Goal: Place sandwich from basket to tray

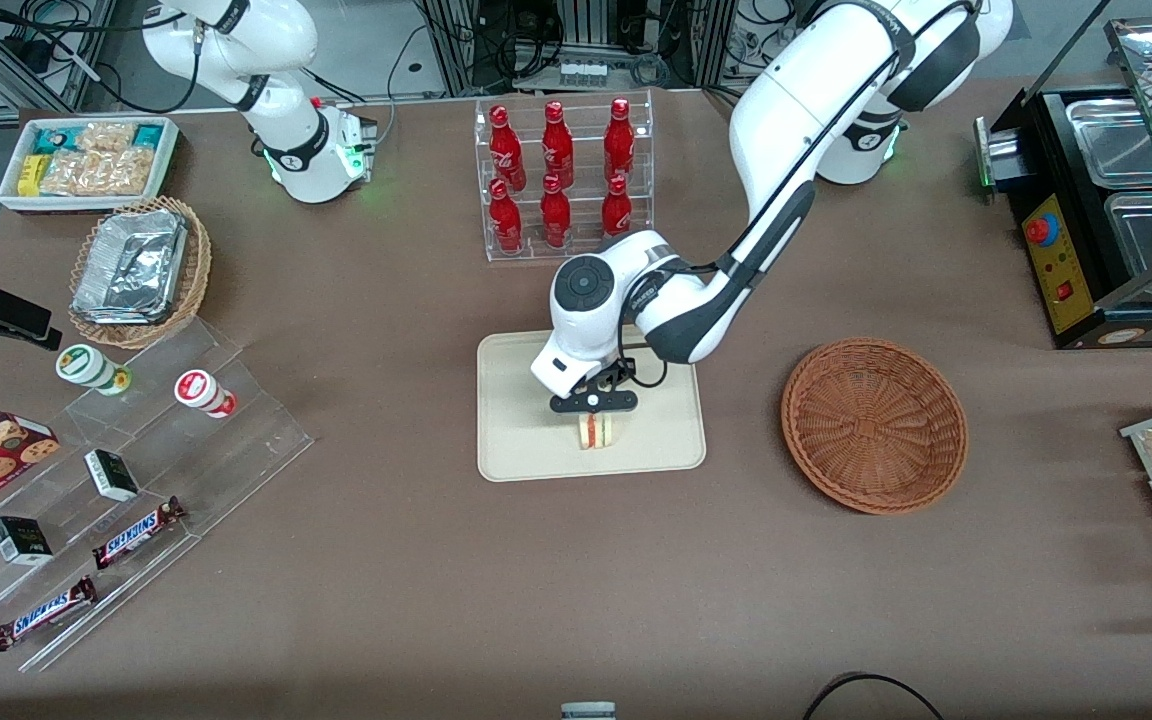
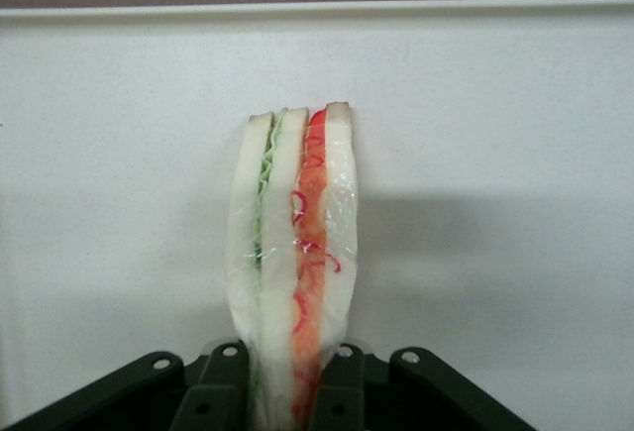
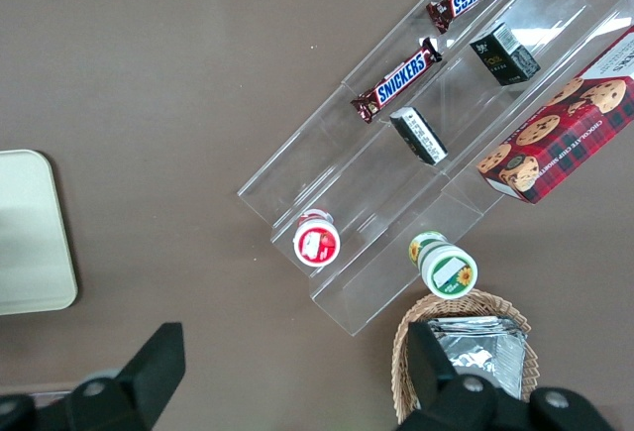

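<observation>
My left arm (image 1: pixel 796 130) is glossy white in rounded segments, with dark grey joint bands and a round grey cap at the wrist. A thin black cable runs along it. My gripper (image 1: pixel 593 402) is matte black, its finger mounts (image 2: pixel 223 391) studded with small silver screws.

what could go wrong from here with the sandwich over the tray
The gripper is shut on the sandwich, which stands on its narrow edge over the tray. Released like this, the wedge may topple flat. Its plastic wrap looks slick and could cling to a finger as the jaws open, dragging it. It sits near the tray's middle, though, so a tip should still land it on the tray.
</observation>
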You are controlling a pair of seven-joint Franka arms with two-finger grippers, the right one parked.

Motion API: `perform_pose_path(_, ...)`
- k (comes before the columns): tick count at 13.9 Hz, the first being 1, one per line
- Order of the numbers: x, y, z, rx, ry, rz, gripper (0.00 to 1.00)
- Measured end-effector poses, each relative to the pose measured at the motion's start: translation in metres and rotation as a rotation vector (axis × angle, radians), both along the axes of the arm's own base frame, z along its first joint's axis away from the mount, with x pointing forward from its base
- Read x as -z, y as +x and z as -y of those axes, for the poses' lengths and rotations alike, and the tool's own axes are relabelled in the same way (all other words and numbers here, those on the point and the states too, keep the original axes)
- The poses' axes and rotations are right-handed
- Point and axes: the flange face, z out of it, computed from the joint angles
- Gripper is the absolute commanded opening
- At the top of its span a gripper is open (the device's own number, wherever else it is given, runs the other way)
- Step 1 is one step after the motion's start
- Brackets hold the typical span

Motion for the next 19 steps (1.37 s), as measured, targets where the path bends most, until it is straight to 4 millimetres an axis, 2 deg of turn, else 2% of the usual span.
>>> perform_pose_path(1, 0.001, 0.000, 0.000, -0.008, 0.000, 0.000, 1.00)
perform_pose_path(6, -0.007, -0.004, 0.010, -0.002, -0.010, 0.014, 1.00)
perform_pose_path(9, -0.040, 0.001, 0.014, -0.016, -0.021, 0.046, 1.00)
perform_pose_path(10, -0.060, 0.003, 0.012, -0.027, -0.014, 0.057, 1.00)
perform_pose_path(12, -0.111, 0.008, 0.004, -0.053, -0.004, 0.094, 1.00)
perform_pose_path(14, -0.167, 0.019, -0.021, -0.106, 0.007, 0.124, 1.00)
perform_pose_path(16, -0.224, 0.036, -0.059, -0.184, -0.006, 0.148, 1.00)
perform_pose_path(19, -0.299, 0.060, -0.140, -0.303, -0.012, 0.158, 1.00)
